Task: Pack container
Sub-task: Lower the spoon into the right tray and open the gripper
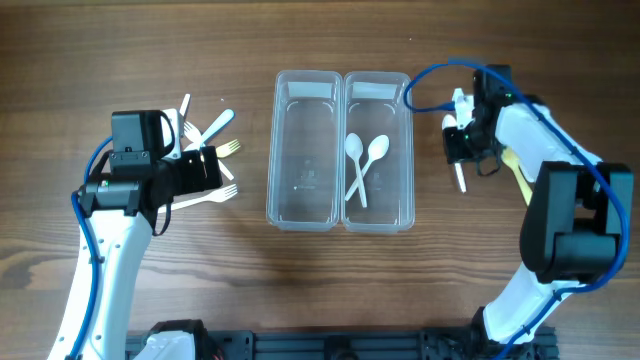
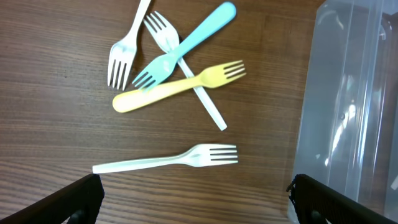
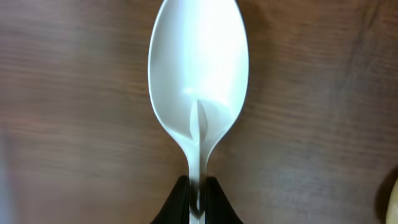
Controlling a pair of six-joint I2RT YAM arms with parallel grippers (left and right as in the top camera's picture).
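right gripper [image 3: 198, 202] clamped on white spoon [image 3: 199, 81] handle, just right of right container [image 1: 409, 170] with two spoons [image 1: 355, 147] inside: sorting by type | left gripper [image 2: 199, 199] wide above forks [image 2: 180, 86] on desk [image 2: 56, 93], likely bound for the empty left container [image 1: 305, 225]

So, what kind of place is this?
Probably a robotics lab bench, not a kitchen: two robot arms at a wood-grain table, clear containers, and loose plastic forks laid out for packing.
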